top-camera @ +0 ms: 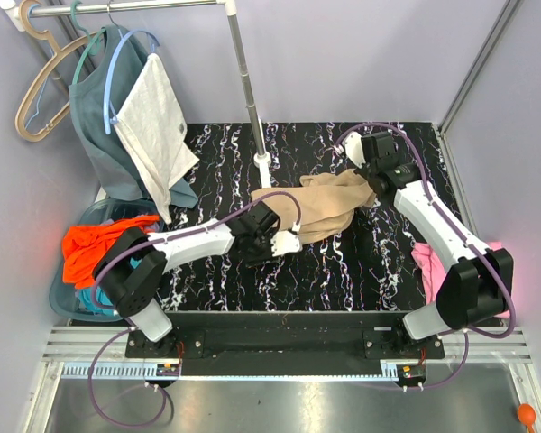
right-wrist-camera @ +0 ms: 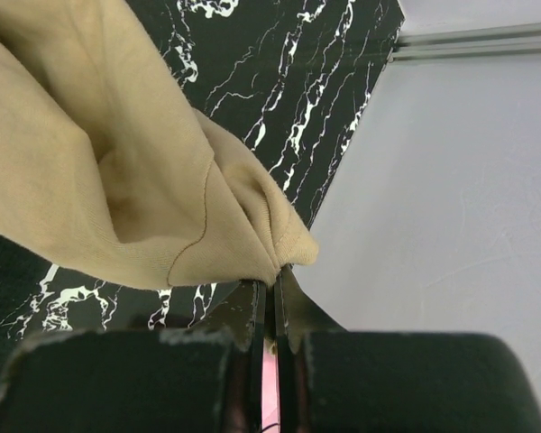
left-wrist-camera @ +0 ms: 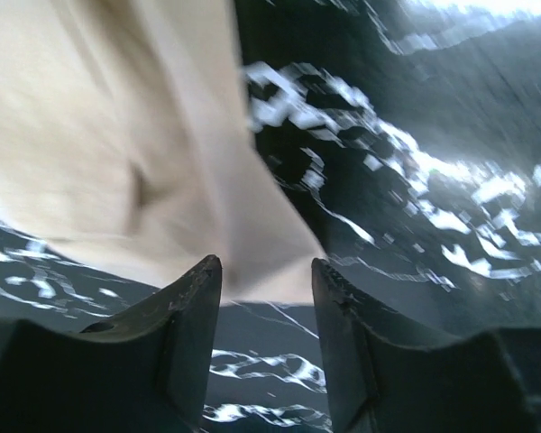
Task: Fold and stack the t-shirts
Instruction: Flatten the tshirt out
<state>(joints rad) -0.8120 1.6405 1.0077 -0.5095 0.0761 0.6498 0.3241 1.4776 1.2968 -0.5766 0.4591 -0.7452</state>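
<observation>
Left gripper (left-wrist-camera: 266,271): fingers (left-wrist-camera: 194,289) apart, about half open, not clamped on anything. A corner of the tan t-shirt (top-camera: 320,212) hangs down just at the mouth of the gap; cannot tell whether it touches the pads.

Right gripper (right-wrist-camera: 272,287): jaws pinched together on a bunched edge of the tan t-shirt, the cloth fanning out from the tips.

The tan t-shirt lies crumpled near the middle of the desk (top-camera: 343,271), toward the far edge, stretched between the two grippers, its right end raised by the right gripper.

A blue basin (top-camera: 58,290) sits at the left edge of the desk. The orange t-shirt (top-camera: 95,248) is heaped in it and spills over the rim, with teal cloth (top-camera: 95,299) under it.

The pink t-shirt (top-camera: 426,262) lies at the right edge of the desk, partly hidden by the right arm.
</observation>
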